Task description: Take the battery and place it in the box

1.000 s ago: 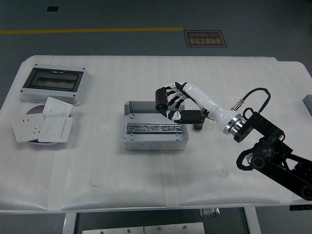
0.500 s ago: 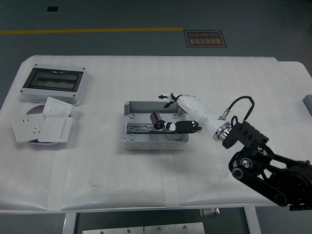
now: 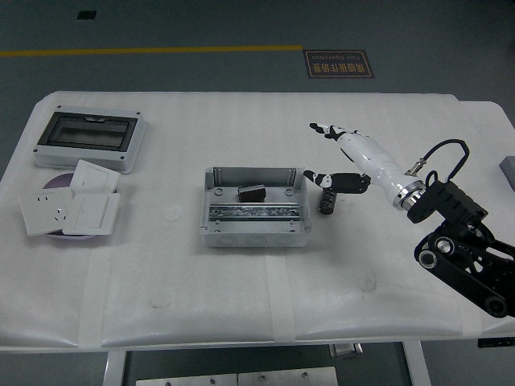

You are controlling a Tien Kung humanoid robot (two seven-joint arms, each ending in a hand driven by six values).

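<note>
Grey floor w/ yellow line and a dark floor sign beyond the table, white, padded, wide. Centre: grey metal box, open top, metal rail along its floor. Battery, dark, lying inside the box near the back wall, roughly mid-width, apart from any hand. Just right of the box, on the table: second small dark cylinder, lying front to back, just under the thumb of the robot hand.

Right robot hand, white shell w/ black fingers, to the right of the box, above table level; fingers spread forward, thumb pointing left toward the box corner, holding nothing. Black arm entering from lower right, cable looped at the wrist.

Far left: enclosure w/ dark clear lid near the back-left corner. In front of it, white wall sockets/switch plates stacked loosely, overlapping, on a purple disc. Grey object cut off at right edge; can't tell what.
</note>
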